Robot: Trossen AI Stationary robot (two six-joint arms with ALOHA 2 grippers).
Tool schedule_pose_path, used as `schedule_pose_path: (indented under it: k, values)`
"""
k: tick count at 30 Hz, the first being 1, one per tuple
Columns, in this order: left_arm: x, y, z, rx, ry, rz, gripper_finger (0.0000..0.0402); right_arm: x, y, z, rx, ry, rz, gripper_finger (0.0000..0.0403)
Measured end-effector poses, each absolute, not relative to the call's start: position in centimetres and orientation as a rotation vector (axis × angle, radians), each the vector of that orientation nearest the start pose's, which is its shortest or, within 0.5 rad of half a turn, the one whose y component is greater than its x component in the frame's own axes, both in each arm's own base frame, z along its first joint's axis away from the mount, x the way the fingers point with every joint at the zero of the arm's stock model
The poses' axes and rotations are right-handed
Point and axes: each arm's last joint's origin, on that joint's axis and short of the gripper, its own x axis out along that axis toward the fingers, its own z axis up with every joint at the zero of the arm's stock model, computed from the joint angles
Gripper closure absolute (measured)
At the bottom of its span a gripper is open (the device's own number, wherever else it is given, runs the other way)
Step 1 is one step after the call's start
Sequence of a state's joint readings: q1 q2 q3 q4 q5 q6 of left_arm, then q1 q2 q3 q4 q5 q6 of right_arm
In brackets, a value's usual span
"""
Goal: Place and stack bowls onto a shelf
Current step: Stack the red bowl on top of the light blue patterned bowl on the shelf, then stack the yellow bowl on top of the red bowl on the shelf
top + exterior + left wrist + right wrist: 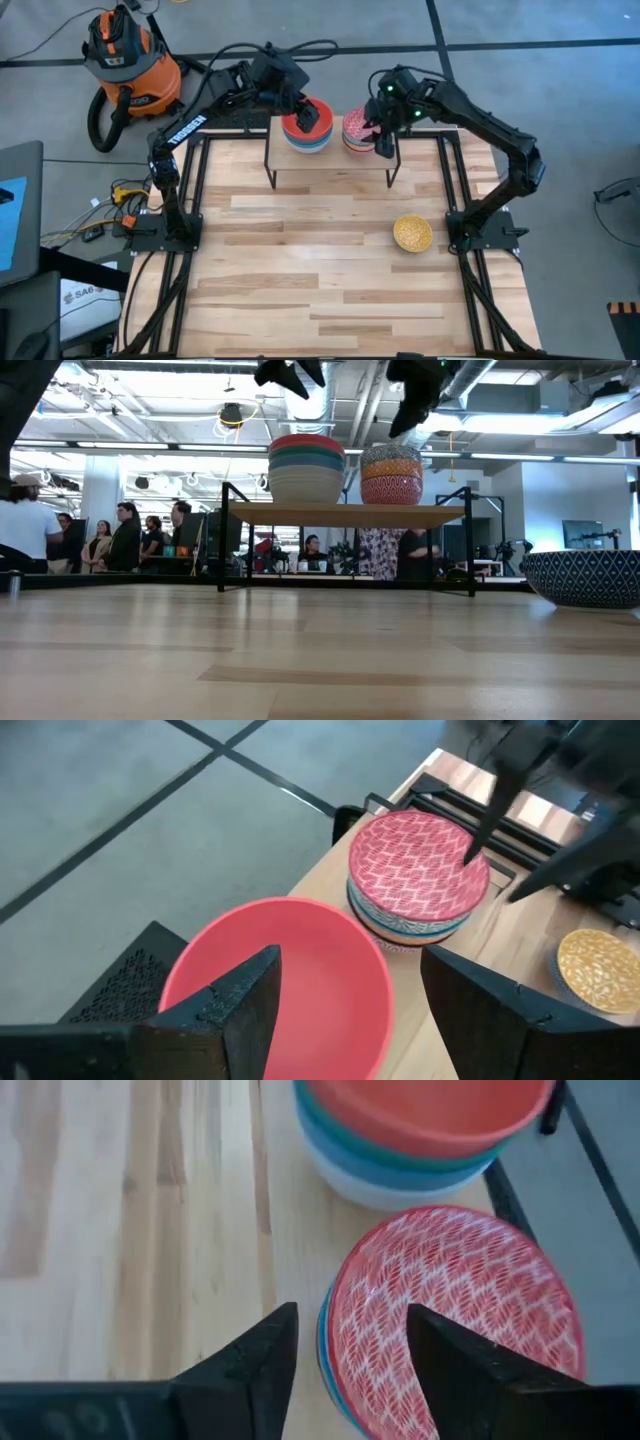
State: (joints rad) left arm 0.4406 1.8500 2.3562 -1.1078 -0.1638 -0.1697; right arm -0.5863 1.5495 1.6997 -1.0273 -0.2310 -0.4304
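Up at the far edge of the slatted light-wood surface (300, 270) stands the small low shelf (330, 152), a pale wooden plank on thin black metal legs, and it carries two stacks of bowls side by side. The left stack (306, 468) is topped by a plain red round bowl (285, 982); under it the low view shows teal green, then blue, then a white bowl at the bottom. The right stack (391, 474) is topped by a pink-red bowl with a white leaf-like pattern (455, 1315), with an orange-yellow patterned bowl and further patterned bowls beneath it. The two stacks sit just beside each other, rims close but apart.

The left gripper (308, 114) hangs above the red bowl, its jaws spread wide and holding nothing; in the left wrist view the two dark fingers (245, 1005) straddle the bowl's rim from above. The right gripper (381, 128) hovers over the pink-red patterned bowl, jaws likewise open and empty, fingers (260, 1360) framing the near side of that bowl.

One bowl is off the shelf. A yellow speckled bowl (412, 233) rests on the surface toward the right arm's base, well apart from the shelf. Its dark blue outside with a white geometric pattern (585, 577) appears at the right edge of the low view.
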Motion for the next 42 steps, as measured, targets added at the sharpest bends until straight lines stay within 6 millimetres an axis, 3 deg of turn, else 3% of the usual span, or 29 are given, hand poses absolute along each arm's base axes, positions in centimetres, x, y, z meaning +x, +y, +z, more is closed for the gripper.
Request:
schedule_pose_path:
  k: [5, 9, 15, 21, 29, 37, 42]
  values:
    - [32.0, 15.8, 47.4, -0.227, 0.566, 0.636, 0.0177, 24.2, -16.6, 39.7, 0.111, 0.730, -0.171, 0.0195]
    - [32.2, 15.4, 47.2, -0.227, 0.582, 0.624, 0.0177, 22.1, -15.8, 40.1, 0.110, 0.527, -0.265, 0.0221]
    - [33.7, 14.4, 45.8, -0.173, 0.621, 0.565, 0.0177, 20.2, -15.1, 37.5, 0.171, 0.383, -0.351, 0.0254]
    - [34.2, 14.4, 45.4, -0.112, 0.624, 0.545, 0.0177, 19.9, -15.4, 34.4, 0.236, 0.363, -0.405, 0.0273]
    - [34.1, 14.9, 46.1, -0.117, 0.558, 0.515, 0.0177, 20.3, -15.8, 33.0, 0.257, 0.404, -0.440, 0.0275]
    - [34.7, 13.1, 46.3, -0.073, 0.550, 0.432, 0.0186, 20.5, -15.8, 33.0, 0.253, 0.400, -0.456, 0.0275]
    - [35.0, 12.1, 46.2, -0.052, 0.567, 0.400, 0.0189, 19.4, -14.3, 34.7, 0.258, 0.329, -0.471, 0.0275]
